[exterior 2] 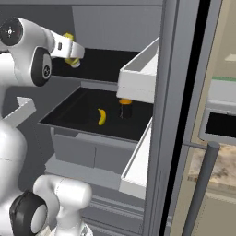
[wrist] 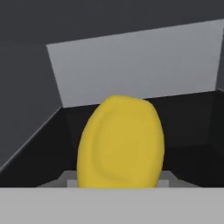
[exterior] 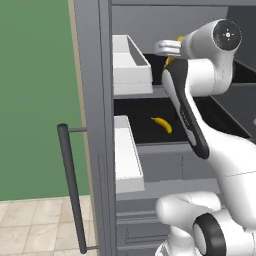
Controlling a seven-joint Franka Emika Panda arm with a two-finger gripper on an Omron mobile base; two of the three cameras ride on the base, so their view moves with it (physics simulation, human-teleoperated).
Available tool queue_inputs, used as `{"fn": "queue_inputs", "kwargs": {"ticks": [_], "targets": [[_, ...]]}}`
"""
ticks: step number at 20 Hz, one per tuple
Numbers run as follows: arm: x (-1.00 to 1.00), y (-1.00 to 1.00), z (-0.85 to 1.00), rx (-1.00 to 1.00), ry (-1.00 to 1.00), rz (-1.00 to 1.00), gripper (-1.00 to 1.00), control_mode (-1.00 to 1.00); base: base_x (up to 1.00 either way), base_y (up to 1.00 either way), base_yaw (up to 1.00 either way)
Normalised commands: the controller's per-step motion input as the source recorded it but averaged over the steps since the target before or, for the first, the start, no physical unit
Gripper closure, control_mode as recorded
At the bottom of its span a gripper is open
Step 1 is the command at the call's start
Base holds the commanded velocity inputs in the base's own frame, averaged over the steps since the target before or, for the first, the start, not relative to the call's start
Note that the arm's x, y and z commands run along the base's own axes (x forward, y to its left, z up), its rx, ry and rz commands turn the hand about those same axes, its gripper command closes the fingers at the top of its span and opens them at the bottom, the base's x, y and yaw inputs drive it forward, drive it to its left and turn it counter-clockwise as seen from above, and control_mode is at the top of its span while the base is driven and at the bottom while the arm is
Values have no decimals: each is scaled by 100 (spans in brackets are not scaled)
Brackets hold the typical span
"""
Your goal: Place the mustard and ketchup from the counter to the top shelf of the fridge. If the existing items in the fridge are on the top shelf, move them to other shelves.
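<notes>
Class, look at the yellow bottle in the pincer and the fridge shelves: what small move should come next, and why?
Probably lower the mustard onto the top shelf and then open the pincer. The bottle is held in the pincer over that shelf, while the banana and the dark cylinder sit one shelf lower, so nothing seems to block the spot.

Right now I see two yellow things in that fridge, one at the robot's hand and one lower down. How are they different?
The mustard is a plump rounded bottle; the banana is thin and curved. The mustard is up at the top shelf, held in the tool; the banana lies loose on the shelf below, beside a dark cylinder with an orange top. Both are yellow and inside the fridge.
</notes>
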Motion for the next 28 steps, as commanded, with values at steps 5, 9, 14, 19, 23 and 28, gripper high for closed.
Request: {"fn": "queue_inputs", "kwargs": {"ticks": [5, 9, 14, 19, 23, 28], "targets": [[61, 0, -26, -4, 8, 0, 100, -100, 0, 0, 0], [49, -3, -33, -4, 12, 0, 100, -100, 0, 0, 0], [45, -4, -31, -3, 11, 0, 100, -100, 0, 0, 0], [45, -5, -18, -1, 5, 0, 100, -100, 0, 0, 0], [45, -7, -4, 0, 0, 0, 100, -100, 0, 0, 0], [41, 0, -29, -4, 0, 0, 100, -100, 0, 0, 0]]}}
